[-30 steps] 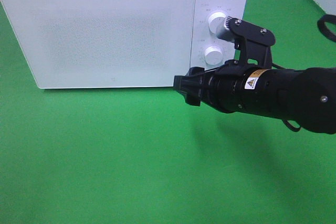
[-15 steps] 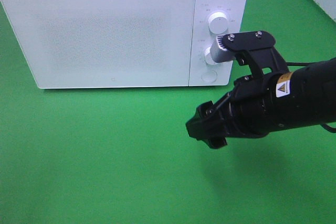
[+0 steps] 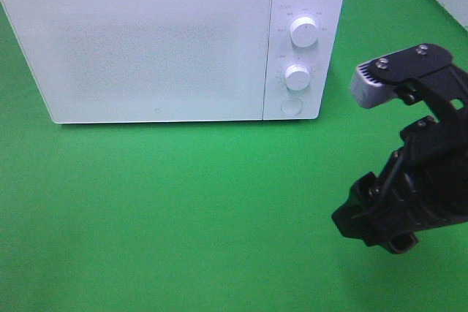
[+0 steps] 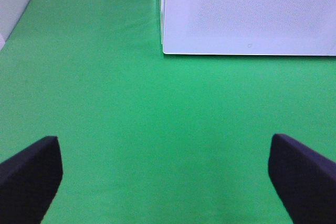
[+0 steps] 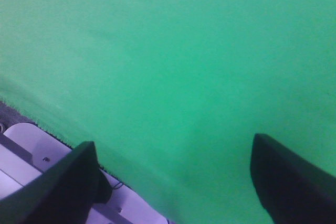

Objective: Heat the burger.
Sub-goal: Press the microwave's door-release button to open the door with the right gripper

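Observation:
The burger is out of view. A white microwave stands at the back of the green cloth with its door closed, so its inside is hidden. My right gripper hovers at the lower right, well in front of and to the right of the microwave's control panel. In the right wrist view the right gripper is open with only green cloth between its fingers. The exterior view does not show my left gripper; in the left wrist view the left gripper is open and empty, facing the microwave's lower front corner.
The control panel carries an upper knob, a lower knob and a round button. Green cloth covers the table. The right wrist view shows the cloth's edge with a white frame beyond it.
My right arm has drawn back from the microwave's knobs, moving down and to the right across the cloth. The microwave and the left gripper have stayed put.

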`<state>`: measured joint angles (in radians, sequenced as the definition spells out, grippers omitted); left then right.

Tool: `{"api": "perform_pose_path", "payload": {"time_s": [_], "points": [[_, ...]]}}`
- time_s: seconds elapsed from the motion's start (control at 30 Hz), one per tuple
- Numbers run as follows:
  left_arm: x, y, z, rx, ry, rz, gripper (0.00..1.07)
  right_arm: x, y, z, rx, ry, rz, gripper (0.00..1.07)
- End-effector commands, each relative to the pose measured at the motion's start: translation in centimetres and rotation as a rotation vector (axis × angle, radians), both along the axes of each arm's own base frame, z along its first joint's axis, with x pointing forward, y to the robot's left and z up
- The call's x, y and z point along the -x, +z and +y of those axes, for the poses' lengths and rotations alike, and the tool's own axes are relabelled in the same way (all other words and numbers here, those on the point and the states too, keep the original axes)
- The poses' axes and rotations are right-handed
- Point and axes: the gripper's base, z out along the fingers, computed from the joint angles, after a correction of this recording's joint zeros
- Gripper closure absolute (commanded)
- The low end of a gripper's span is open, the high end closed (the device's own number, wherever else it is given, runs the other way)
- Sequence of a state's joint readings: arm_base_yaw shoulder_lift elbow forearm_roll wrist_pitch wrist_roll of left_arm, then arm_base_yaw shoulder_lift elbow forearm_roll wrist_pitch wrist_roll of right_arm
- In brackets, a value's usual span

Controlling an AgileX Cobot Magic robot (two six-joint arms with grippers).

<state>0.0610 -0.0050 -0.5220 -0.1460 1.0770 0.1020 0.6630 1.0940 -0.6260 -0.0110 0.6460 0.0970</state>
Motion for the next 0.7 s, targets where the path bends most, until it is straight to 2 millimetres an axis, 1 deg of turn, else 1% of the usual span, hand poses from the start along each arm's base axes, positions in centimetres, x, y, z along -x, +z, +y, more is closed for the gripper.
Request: {"api": "perform_pose_path", "payload": {"time_s": [0.03,0.07,0.17,0.23,0.47,0.5,0.53,0.57,0.6,0.63,0.67,0.7], "points": [[0.2,-0.1,0.0,0.005,0.006,-0.018,0.04,0.3,0.6,-0.6,0.007,-0.014,-0.004,0.31],[0.2,-0.1,0.0,0.005,0.006,-0.018,0.04,0.9,1.1,-1.0,0.011,-0.015,0.0,0.31],[0.2,-0.1,0.0,0.005,0.006,-0.018,0.04,1.4,1.4,-1.4,0.015,-0.016,0.005,0.31],[0.2,-0.1,0.0,0.005,0.006,-0.018,0.04,2.3,2.0,-2.1,0.025,-0.016,0.013,0.31],[0.2,-0.1,0.0,0.005,0.006,-0.018,0.04,3.1,2.9,-3.0,-0.009,-0.036,-0.023,0.31],[0.2,-0.1,0.0,0.005,0.006,-0.018,0.04,3.1,3.1,-3.4,-0.013,-0.059,-0.031,0.31],[0.2,-0.1,0.0,0.005,0.006,-0.018,0.04,3.1,3.4,-4.4,-0.022,-0.116,-0.045,0.31],[0.2,-0.1,0.0,0.005,0.006,-0.018,0.04,3.1,3.4,-4.4,-0.022,-0.116,-0.045,0.31],[0.2,-0.1,0.0,0.005,0.006,-0.018,0.04,3.3,3.9,-5.6,-0.029,-0.186,-0.063,0.31],[0.2,-0.1,0.0,0.005,0.006,-0.018,0.04,3.3,3.9,-5.6,-0.029,-0.186,-0.063,0.31],[0.2,-0.1,0.0,0.005,0.006,-0.018,0.04,3.7,4.3,-6.7,-0.041,-0.247,-0.093,0.31],[0.2,-0.1,0.0,0.005,0.006,-0.018,0.04,3.7,4.3,-6.7,-0.041,-0.247,-0.093,0.31]]}}
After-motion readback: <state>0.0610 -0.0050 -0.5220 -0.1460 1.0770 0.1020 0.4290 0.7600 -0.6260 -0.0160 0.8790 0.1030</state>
